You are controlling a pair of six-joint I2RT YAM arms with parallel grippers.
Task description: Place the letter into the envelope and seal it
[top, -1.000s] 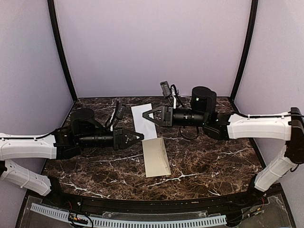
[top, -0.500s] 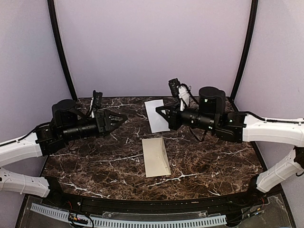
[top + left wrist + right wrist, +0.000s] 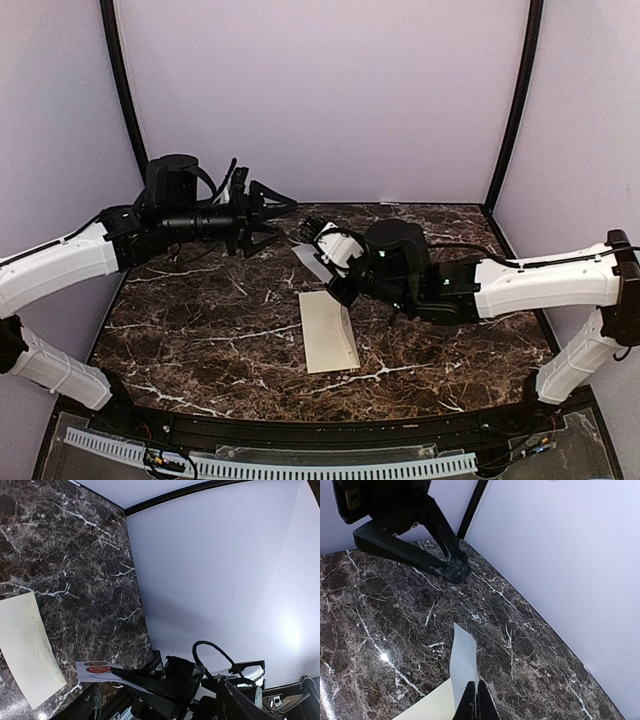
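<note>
Raised rearward, the left gripper is held wide; a white sheet is pinched by the right gripper beside the flat-lying envelope. The sheet is the letter; it may be creased if dragged.

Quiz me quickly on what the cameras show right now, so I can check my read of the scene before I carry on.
1. Fill in: the cream envelope lies flat on the dark marble ___.
2. What do the right fingers pinch? A) the cream envelope B) a white sheet C) a cable
3. True or false: the left fingers are open and hold nothing.
Key: 1 table; 2 B; 3 true.
</note>
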